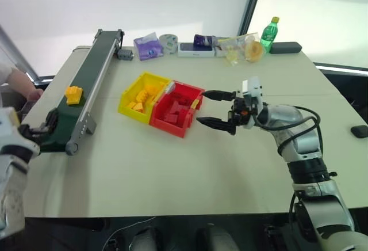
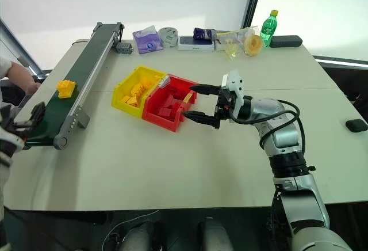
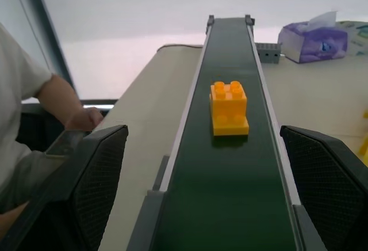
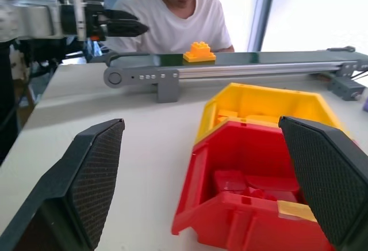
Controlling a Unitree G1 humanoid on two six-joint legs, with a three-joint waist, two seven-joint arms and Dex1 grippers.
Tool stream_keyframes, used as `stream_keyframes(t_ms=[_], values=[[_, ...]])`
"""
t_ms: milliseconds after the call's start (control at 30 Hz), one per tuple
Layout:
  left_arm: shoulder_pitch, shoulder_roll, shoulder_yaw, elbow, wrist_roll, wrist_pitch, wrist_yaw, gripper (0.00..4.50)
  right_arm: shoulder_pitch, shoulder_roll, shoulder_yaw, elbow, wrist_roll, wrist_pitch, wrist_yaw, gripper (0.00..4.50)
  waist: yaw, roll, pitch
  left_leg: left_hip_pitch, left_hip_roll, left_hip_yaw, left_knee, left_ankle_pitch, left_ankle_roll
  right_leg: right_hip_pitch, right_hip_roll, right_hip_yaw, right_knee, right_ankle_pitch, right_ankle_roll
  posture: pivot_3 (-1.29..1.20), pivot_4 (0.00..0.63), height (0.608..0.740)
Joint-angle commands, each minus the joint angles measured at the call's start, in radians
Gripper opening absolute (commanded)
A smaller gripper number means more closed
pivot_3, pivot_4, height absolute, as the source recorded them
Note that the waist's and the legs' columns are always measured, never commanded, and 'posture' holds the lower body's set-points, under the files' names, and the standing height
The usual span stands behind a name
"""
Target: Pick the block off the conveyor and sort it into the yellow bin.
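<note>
The yellow-orange studded block rides on the dark-green conveyor at the table's left, about halfway along the belt. My left gripper hovers open at the belt's near end, with the block ahead of its fingers and apart from them. The yellow bin sits mid-table with several yellow bricks inside, joined to a red bin on its right. Just right of the red bin, my right gripper points left, open and empty.
A person in a white shirt sits beyond the conveyor on the left, one arm near the table edge. A tissue pack, a green bottle, a phone and small items line the far edge. A black object lies far right.
</note>
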Motion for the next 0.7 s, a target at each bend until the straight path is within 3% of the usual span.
stream_keyframes(t_ms=[33, 400, 500, 633, 700], values=[[-0.046, 0.055, -0.062, 0.061, 0.021, 0.066, -0.032, 4.47, -0.012, 0.005, -0.007, -0.035, 0.002, -0.005, -0.005, 4.50, -0.001, 0.000, 0.000, 0.000, 0.000, 0.000, 0.000, 0.000, 0.000, 0.000, 0.000, 0.000, 0.000, 0.000, 0.000, 0.00, 0.150, 0.740], [-0.164, 0.059, -0.128, 0.211, 0.070, 0.071, -0.052, 4.47, 0.024, -0.014, -0.013, -0.082, -0.003, 0.004, -0.025, 4.50, -0.005, 0.000, 0.000, 0.000, 0.000, 0.001, -0.001, 0.000, 0.000, -0.001, 0.000, 0.000, 0.000, 0.000, 0.000, 0.00, 0.150, 0.740], [-0.161, 0.047, -0.129, 0.217, 0.055, 0.089, -0.072, 3.63, 0.021, -0.016, -0.018, -0.059, -0.015, -0.017, -0.029, 4.50, -0.005, 0.000, 0.000, 0.000, 0.000, 0.001, -0.001, 0.000, 0.000, -0.001, 0.000, 0.000, 0.000, 0.000, 0.000, 0.00, 0.150, 0.740], [-0.157, 0.031, -0.108, 0.200, 0.062, 0.090, -0.060, 1.44, 0.016, -0.016, -0.022, -0.029, -0.026, -0.044, -0.027, 4.50, -0.005, 0.000, 0.000, 0.000, 0.000, 0.001, 0.000, 0.000, 0.000, -0.001, 0.000, 0.000, 0.000, 0.000, 0.000, 0.00, 0.150, 0.740], [-0.155, 0.034, -0.101, 0.193, 0.070, 0.076, -0.059, 1.32, 0.015, -0.014, -0.022, -0.017, -0.032, -0.058, -0.026, 4.50, -0.004, 0.000, 0.000, 0.000, 0.000, 0.001, 0.000, 0.000, 0.000, -0.001, 0.000, 0.000, 0.000, 0.000, 0.000, 0.00, 0.150, 0.740]])
